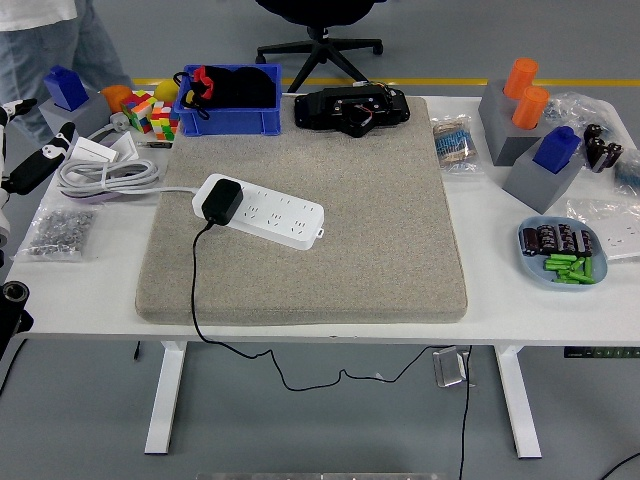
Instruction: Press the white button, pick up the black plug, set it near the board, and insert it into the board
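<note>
A white power strip (280,216) lies at an angle on the left half of the grey mat (380,230). The black plug (221,201) sits seated in the strip's left end, and its black cord (193,290) runs down over the table's front edge. My left hand (36,150) hangs at the far left edge of the picture, well clear of the strip, its white fingers with black tips spread and holding nothing. No right arm shows. I cannot make out a white button on the strip.
A person's legs (50,40) show at the top left, away from the table. A coiled white cable (105,175), a bag of screws (55,230), puzzle cubes (150,112) and a blue bin (228,110) crowd the left. Grey blocks (515,125) and a blue plate (528,262) stand right.
</note>
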